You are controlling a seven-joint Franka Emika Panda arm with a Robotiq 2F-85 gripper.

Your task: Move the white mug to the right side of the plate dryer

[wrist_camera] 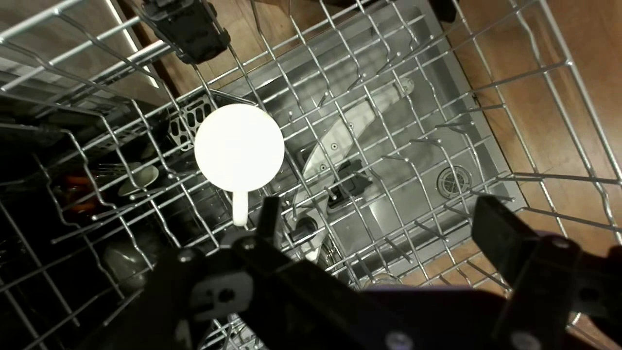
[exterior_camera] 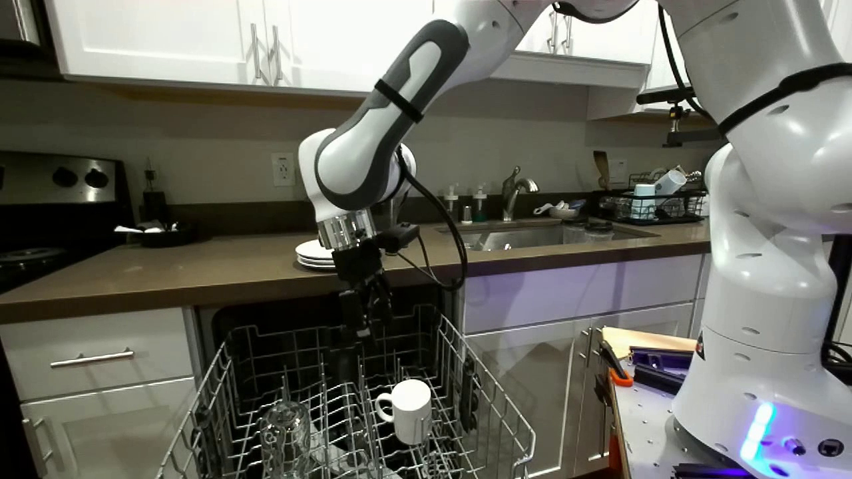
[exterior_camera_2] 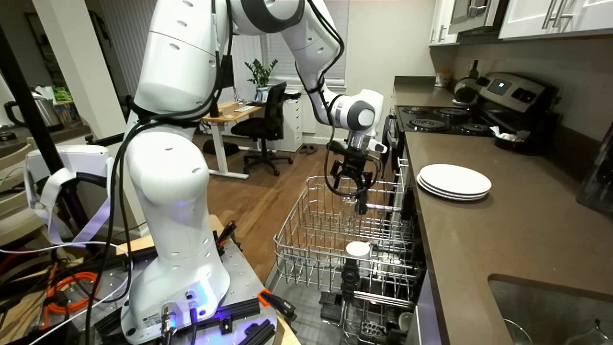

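The white mug [exterior_camera: 411, 411] rests bottom-up on the wires of the plate dryer [exterior_camera: 491, 378], in its right half in this exterior view, handle pointing left. In an exterior view the mug [exterior_camera_2: 358, 249] is partly behind wires and a black clip. In the wrist view the mug [wrist_camera: 239, 147] is a white disc with its handle toward the left finger. The plate dryer [exterior_camera_2: 292, 208] is pulled out. My gripper [wrist_camera: 379, 214] is open, nothing between its fingers, above the rack and to one side of the mug, apart from it. The gripper also shows in both exterior views [exterior_camera: 365, 326] [exterior_camera_2: 352, 191].
Clear glassware [exterior_camera: 286, 436] stands in the rack's left half in an exterior view. Upright prongs and high wire sides surround the mug. A stack of white plates [exterior_camera_2: 454, 181] lies on the brown counter [exterior_camera_2: 479, 230] beside the rack. A tool table [exterior_camera: 645, 426] carries the robot base.
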